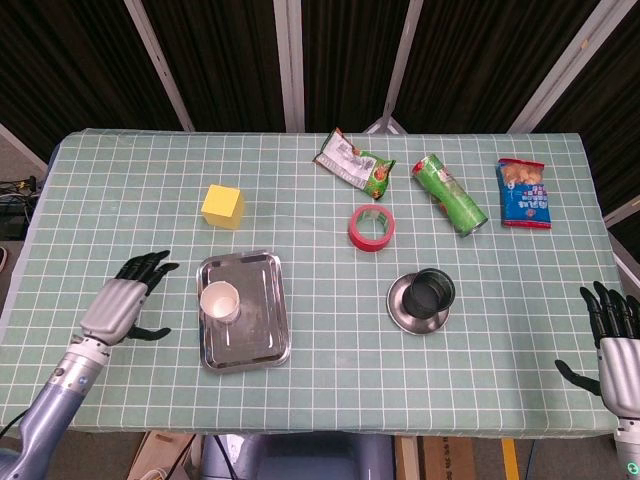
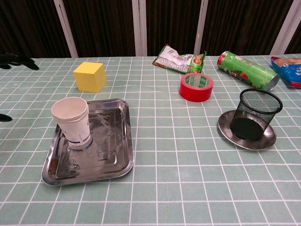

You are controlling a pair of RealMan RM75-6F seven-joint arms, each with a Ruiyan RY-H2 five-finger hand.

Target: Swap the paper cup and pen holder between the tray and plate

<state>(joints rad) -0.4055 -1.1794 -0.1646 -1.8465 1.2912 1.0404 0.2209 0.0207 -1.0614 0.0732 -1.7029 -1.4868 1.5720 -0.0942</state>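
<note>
A white paper cup [image 1: 220, 301] [image 2: 73, 122] stands upright on the left part of a steel tray [image 1: 262, 329] [image 2: 110, 155]. A black mesh pen holder [image 1: 433, 290] [image 2: 258, 114] stands on a round steel plate [image 1: 400, 308] [image 2: 225, 129] to the right. My left hand [image 1: 125, 299] hovers open just left of the tray, fingers apart, holding nothing; only its dark fingertips [image 2: 14, 59] show at the chest view's left edge. My right hand [image 1: 614, 340] is open at the table's front right corner, far from the plate.
A yellow cube [image 1: 223, 206] lies behind the tray. A red tape roll [image 1: 372, 227], a snack bag [image 1: 353, 162], a green can [image 1: 449, 193] on its side and a blue chip bag [image 1: 525, 193] lie behind the plate.
</note>
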